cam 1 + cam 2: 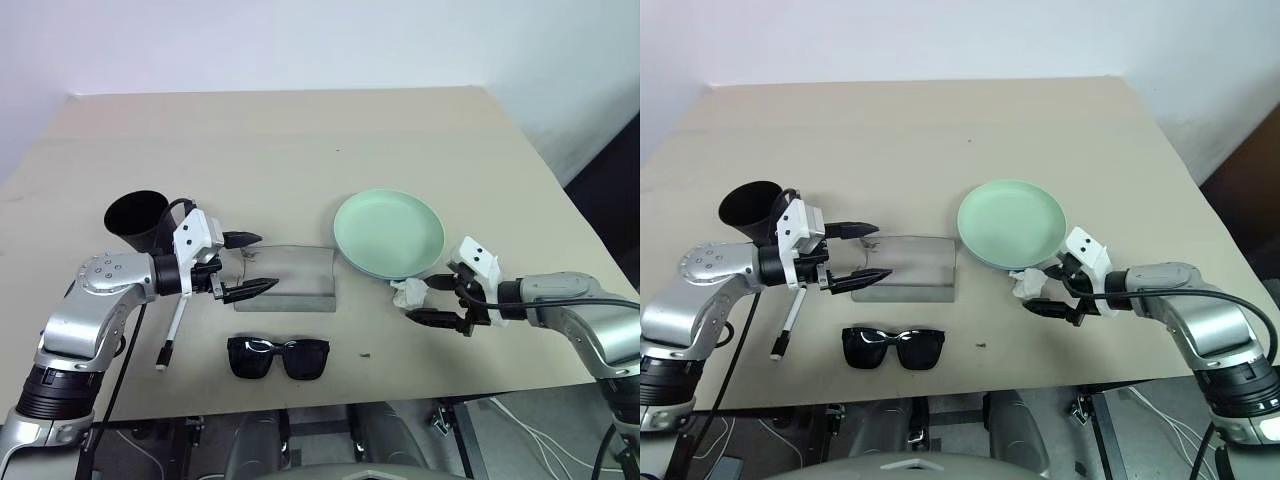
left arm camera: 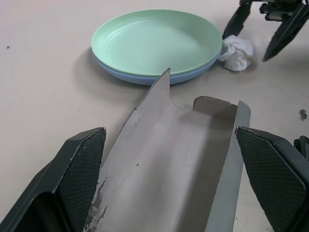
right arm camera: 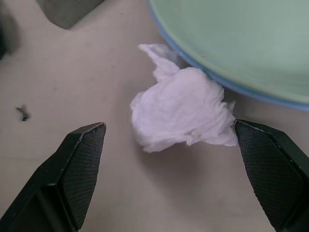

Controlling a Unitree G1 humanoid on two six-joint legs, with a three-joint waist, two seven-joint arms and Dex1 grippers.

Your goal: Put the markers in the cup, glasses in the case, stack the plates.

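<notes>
On your tabletop (image 1: 300, 130) you have two plates stacked: the mint green plate (image 1: 388, 232) sits on the light blue plate (image 2: 145, 77), whose rim peeks out beneath. One crumpled tissue (image 3: 181, 115) lies just beside that stack. One grey case (image 1: 290, 278) lies open near the middle, and one pair of glasses (image 1: 278, 357) lies apart from it, toward the near edge. One black cup (image 1: 137, 220) stands at the left. You can see one marker (image 1: 174, 332) lying below the left arm; the second cannot be made out. Your left pincer (image 1: 248, 263) is spread wide at the case's end, holding nothing. Your right pincer (image 1: 425, 300) is spread wide around the tissue, not clamped.
</notes>
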